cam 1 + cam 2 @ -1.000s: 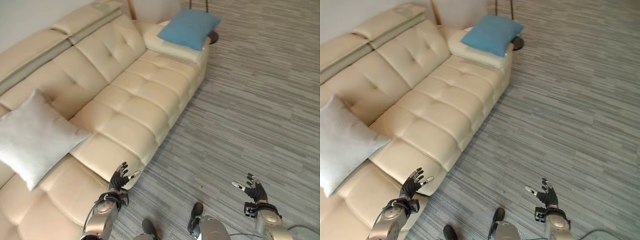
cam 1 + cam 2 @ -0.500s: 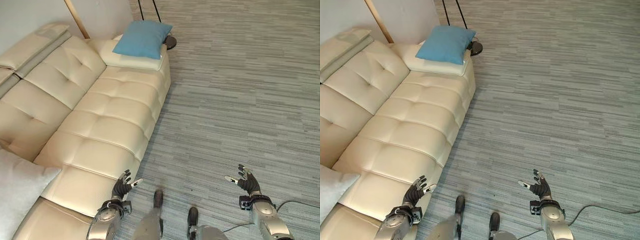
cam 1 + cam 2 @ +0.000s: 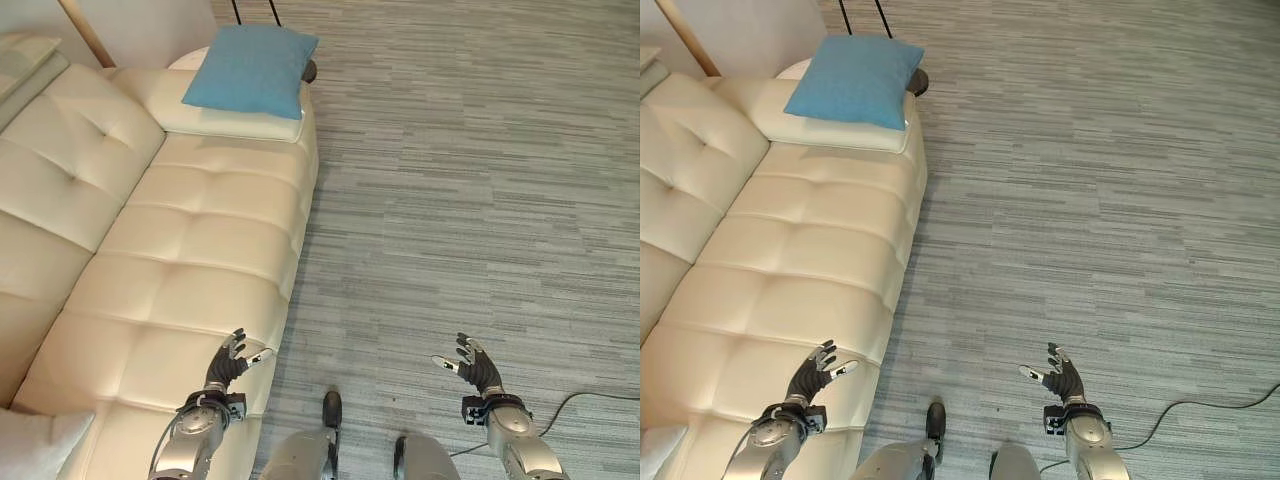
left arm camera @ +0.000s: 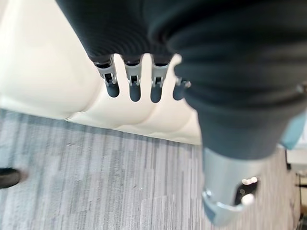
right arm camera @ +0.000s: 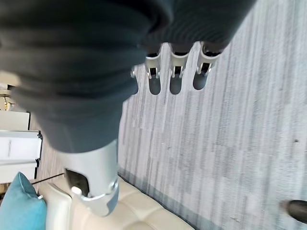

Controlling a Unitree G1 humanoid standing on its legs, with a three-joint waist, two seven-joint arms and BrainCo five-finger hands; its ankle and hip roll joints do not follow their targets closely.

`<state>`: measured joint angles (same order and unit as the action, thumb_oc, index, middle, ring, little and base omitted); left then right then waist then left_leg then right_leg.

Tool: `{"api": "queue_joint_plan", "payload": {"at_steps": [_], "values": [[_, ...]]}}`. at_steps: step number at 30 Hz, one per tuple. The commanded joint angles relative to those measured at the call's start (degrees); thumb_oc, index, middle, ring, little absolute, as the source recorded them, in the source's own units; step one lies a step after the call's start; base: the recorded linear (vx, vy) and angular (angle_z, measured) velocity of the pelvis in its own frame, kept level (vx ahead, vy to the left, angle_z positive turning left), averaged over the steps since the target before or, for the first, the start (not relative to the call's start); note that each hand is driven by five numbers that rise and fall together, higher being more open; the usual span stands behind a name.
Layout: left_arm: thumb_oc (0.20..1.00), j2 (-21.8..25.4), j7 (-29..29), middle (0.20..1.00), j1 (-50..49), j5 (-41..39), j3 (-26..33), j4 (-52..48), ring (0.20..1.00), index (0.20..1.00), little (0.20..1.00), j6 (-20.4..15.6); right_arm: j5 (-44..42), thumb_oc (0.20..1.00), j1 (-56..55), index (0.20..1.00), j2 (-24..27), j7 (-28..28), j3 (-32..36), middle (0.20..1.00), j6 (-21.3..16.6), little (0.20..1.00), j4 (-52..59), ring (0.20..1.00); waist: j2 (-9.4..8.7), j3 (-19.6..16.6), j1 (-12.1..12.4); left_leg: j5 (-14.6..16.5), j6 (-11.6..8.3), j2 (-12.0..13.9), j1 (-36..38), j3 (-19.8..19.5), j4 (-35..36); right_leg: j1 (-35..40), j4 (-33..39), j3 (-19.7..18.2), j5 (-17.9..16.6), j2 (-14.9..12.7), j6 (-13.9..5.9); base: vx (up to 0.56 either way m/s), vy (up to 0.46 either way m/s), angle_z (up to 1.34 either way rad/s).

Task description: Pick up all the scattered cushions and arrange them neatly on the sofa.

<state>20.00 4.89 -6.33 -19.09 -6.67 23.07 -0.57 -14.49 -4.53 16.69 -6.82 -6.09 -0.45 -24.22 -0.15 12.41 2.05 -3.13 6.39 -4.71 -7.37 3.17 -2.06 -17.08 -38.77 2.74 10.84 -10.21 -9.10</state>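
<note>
Left hand (image 3: 227,362) hovers over the front edge of the cream tufted leather sofa (image 3: 190,240), right hand (image 3: 478,368) over the grey striped floor (image 3: 470,180); both spread, empty. Pale grey cushion (image 3: 30,445) lies on the near seat, blue square cushion (image 3: 250,70) on the far armrest, liable to slide off if nudged.
</note>
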Motion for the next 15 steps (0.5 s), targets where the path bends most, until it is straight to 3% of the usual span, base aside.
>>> {"api": "queue_joint_plan", "payload": {"at_steps": [1, 5, 8, 12, 13, 15], "values": [[1.000, 0.4, -0.2, 1.000, 0.1, 0.7, 0.7, -4.2, 1.000, 1.000, 1.000, -2.1, 0.2, 1.000, 2.5, 1.000, 1.3, -0.5, 1.5, 1.000, -1.6, 1.000, 1.2, 1.000, 0.00, 1.5, -0.6, 6.5, -4.30, 3.9, 0.9, -0.6, -0.9, 2.7, 15.3, 6.8, -7.8, 1.9, 1.41, 0.29, 0.003, -0.32], [1.000, -0.3, 0.4, 1.000, 2.1, -0.1, 0.5, -3.1, 1.000, 1.000, 1.000, -2.3, -0.8, 1.000, 3.1, 1.000, 1.0, -1.5, 1.8, 1.000, -1.7, 1.000, 0.5, 1.000, -0.98, 3.0, -2.3, 9.6, -5.14, 2.9, 5.5, -0.5, 0.1, -2.1, 29.7, 11.2, -11.6, 2.7, 0.40, 0.29, -0.065, -0.21], [1.000, -1.2, 0.4, 1.000, 3.8, -0.4, -0.3, -1.2, 1.000, 1.000, 1.000, -2.6, -0.7, 1.000, 1.6, 1.000, 0.7, -1.6, 2.1, 1.000, -1.4, 1.000, 0.3, 1.000, -1.09, 2.3, -3.7, 12.4, -5.84, 2.7, 9.3, -1.6, 1.2, -1.0, 35.3, 9.8, -12.8, 4.0, 0.18, 0.45, -0.140, 0.10], [1.000, -2.6, 0.8, 1.000, 3.7, -0.9, -0.4, -0.4, 1.000, 1.000, 1.000, -2.5, -1.6, 1.000, 0.4, 1.000, 0.5, -1.2, 1.9, 1.000, -1.8, 1.000, -0.1, 1.000, -0.97, 0.7, -4.5, 15.4, -6.35, 3.2, 11.0, -1.5, -1.1, 0.1, 33.5, 9.2, -13.3, 4.1, 2.08, 0.37, -0.106, 0.36], [1.000, -3.5, 1.1, 1.000, 3.6, -1.8, -0.4, -0.3, 1.000, 1.000, 1.000, -2.4, -2.2, 1.000, 0.0, 1.000, 1.1, -1.0, 1.9, 1.000, -2.1, 1.000, 0.6, 1.000, -0.11, 0.2, -4.7, 15.7, -7.49, 3.9, 10.4, -1.4, -6.2, 1.8, 33.3, 9.8, -12.5, 4.7, 3.09, 0.34, -0.137, 0.27], [1.000, -3.9, 1.2, 1.000, 4.0, -2.3, -0.5, 0.2, 1.000, 1.000, 1.000, -2.4, -2.2, 1.000, 0.3, 1.000, 2.0, -0.7, 1.6, 1.000, -2.2, 1.000, 1.3, 1.000, 0.24, -0.2, -4.7, 12.7, -8.85, 4.4, 7.7, -1.1, -12.5, 3.8, 34.2, 10.3, -11.3, 5.2, 4.08, 0.34, -0.153, 0.20]]}}
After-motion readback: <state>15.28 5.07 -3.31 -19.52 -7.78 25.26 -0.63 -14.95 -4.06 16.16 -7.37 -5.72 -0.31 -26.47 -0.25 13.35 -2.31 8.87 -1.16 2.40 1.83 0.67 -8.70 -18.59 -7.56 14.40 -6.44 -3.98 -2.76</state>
